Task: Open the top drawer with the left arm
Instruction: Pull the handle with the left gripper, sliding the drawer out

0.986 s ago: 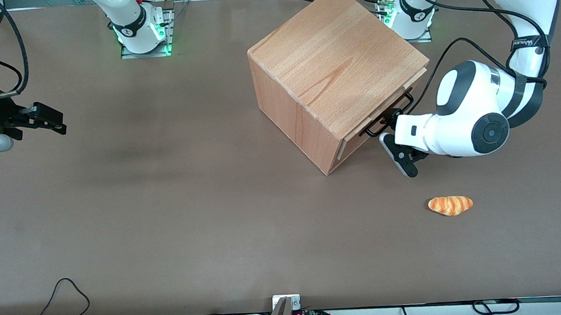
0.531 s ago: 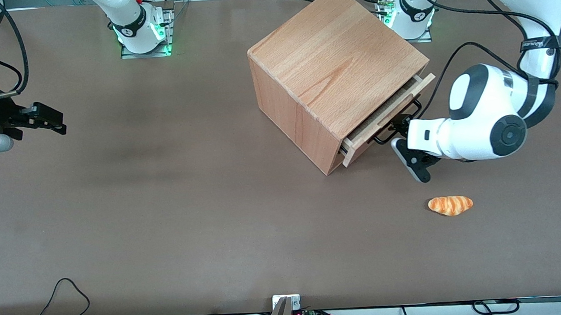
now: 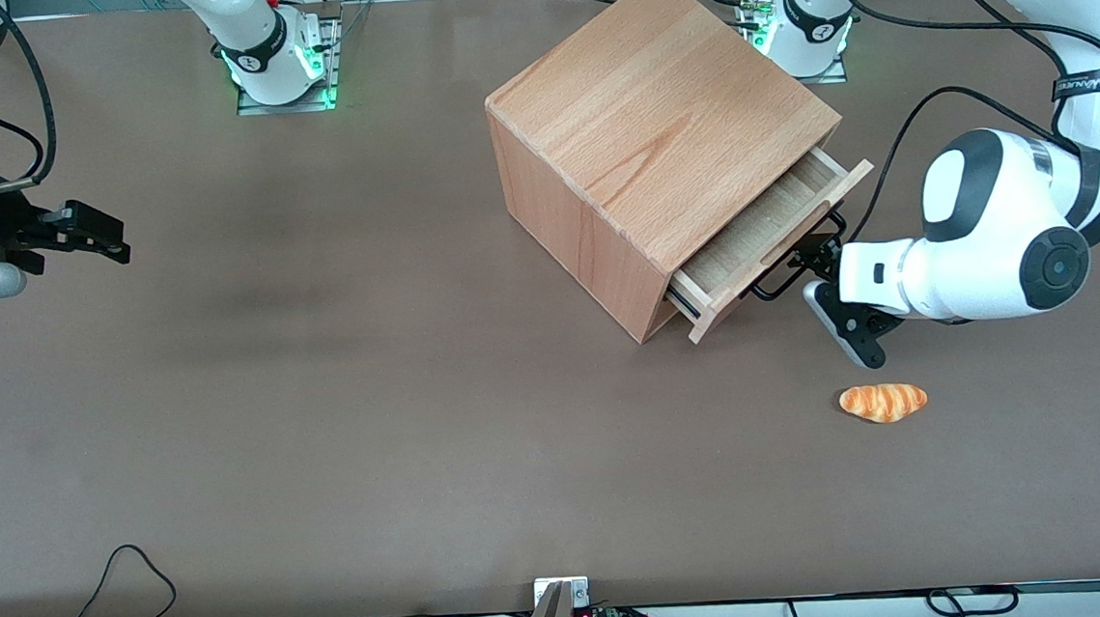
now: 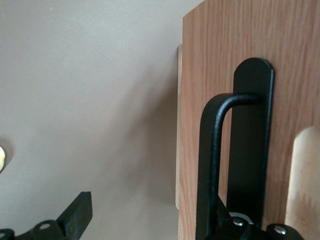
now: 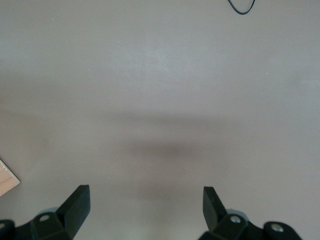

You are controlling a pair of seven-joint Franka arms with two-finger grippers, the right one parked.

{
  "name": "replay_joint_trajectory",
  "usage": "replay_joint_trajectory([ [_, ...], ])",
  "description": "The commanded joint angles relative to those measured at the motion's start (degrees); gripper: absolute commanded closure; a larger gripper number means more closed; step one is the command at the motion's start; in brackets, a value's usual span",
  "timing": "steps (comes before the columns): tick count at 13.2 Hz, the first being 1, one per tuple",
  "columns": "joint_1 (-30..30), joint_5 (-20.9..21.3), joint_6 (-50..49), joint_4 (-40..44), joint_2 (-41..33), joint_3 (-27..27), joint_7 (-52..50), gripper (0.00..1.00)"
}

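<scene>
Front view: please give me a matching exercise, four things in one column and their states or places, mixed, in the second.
1 top drawer
2 pincer
3 bread roll
4 wooden cabinet

a orange, lying on table
b open, at black handle
c partly pulled out
d houses the drawer

Pairs: 1-c, 2-b, 3-a, 4-d

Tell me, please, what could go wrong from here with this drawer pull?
The black two-finger gripper is open, only hooked on the thin black U-shaped handle, so it may slip off. The light beech-wood top drawer is part-way out; pulling farther could drag the big wooden cube casing.
</scene>
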Motion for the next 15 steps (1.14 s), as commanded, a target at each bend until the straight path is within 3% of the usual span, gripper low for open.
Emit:
replay_joint_trajectory([
  [1,0.8,0.2,-0.2,2.5,1.9,-0.3,1.3,0.0],
  [15,4.9,1.2,-0.3,7.0,5.9,0.0,2.3,0.0],
])
